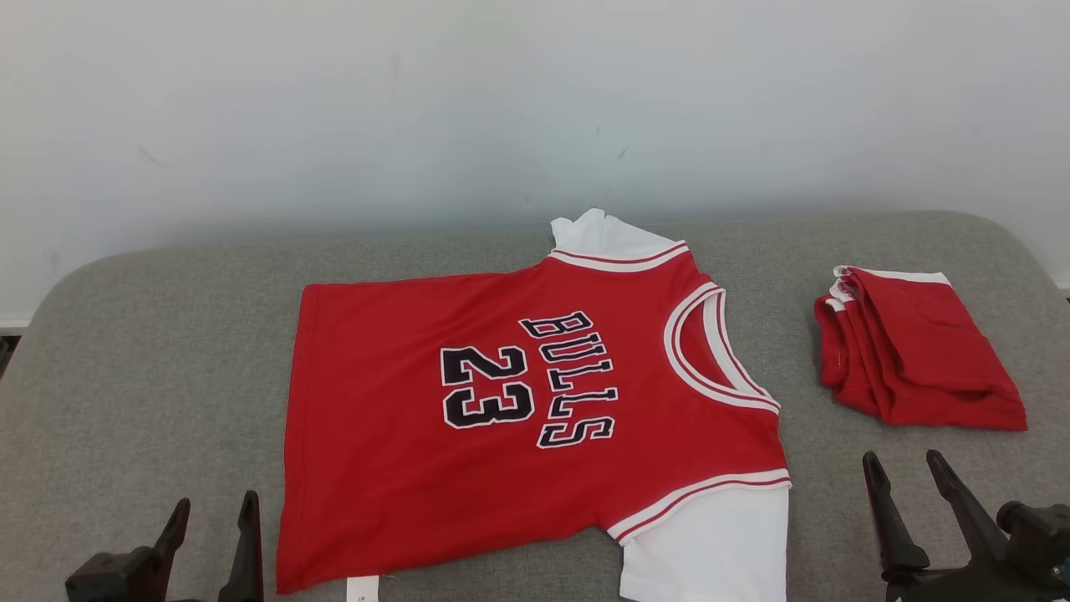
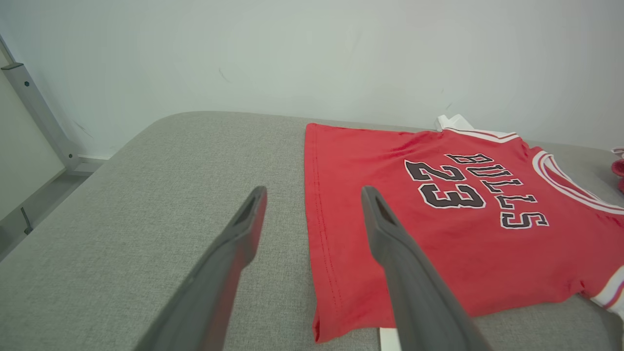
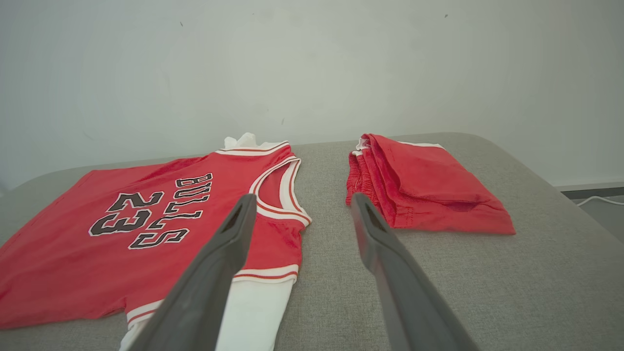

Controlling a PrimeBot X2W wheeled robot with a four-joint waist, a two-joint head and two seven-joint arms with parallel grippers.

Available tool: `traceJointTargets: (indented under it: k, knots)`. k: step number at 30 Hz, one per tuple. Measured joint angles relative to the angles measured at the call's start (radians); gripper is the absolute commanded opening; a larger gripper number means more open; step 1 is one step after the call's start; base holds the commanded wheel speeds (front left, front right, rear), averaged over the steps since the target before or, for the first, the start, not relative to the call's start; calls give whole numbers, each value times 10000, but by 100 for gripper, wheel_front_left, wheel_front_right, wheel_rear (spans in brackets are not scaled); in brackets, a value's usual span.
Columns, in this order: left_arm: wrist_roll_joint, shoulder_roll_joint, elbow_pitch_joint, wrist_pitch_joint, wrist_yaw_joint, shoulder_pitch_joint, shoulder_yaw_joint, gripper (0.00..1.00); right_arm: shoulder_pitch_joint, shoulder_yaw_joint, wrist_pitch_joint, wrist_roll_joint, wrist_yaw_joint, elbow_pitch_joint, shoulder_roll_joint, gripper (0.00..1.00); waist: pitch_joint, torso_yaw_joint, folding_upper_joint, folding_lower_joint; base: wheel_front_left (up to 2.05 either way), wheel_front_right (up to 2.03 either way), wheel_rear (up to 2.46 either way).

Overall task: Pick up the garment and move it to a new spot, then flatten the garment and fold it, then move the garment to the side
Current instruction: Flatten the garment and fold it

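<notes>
Jersey (image 1: 518, 418) lies flat on the bench (image 1: 150, 351), about centre, front side up. The "BULLS 23" print reads sideways in the head view. Collar points to the robot's right, hem to its left. The body is red with white-and-red trim. One white sleeve (image 1: 719, 543) sticks out at the near edge under the armhole. The other sleeve (image 1: 598, 230) peeks out on the far side, toward the wall (image 1: 501, 100). A small white tag (image 1: 361, 588) pokes out from under the hem at the near-left corner. The cloth is mostly smooth, with light ripples along the hem.

The left hand (image 1: 216, 500) has its fingers apart with nothing between them. It sits at the near edge just left of the hem corner, fingers pointing toward the wall. In the left wrist view one finger shows against the jersey just inside the hem edge and the other crosses bare bench. Can't tell whether it touches the cloth.

The right hand (image 1: 901, 456) also has its fingers apart and is empty. It sits at the near edge, right of the near sleeve. In the right wrist view its fingers frame the bare strip of bench between the collar and the shorts (image 1: 919, 359).

The shorts are red with white trim, folded, on the bench to the right of the jersey and not touching it.
</notes>
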Motion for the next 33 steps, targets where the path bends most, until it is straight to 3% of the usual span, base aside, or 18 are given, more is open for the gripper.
traceJointTargets:
  k: [22,33]
  knots:
    - [209,-155,-134,407,-19,165,-230,100,90,-113,324,-173,-4,-42,109,100,119,81,1,0,0,0,0]
    - [-414,-324,861,857,-637,28,-466,100,34,623,1045,-4,104,903,378,100,270,163,0,0,0,0,0]
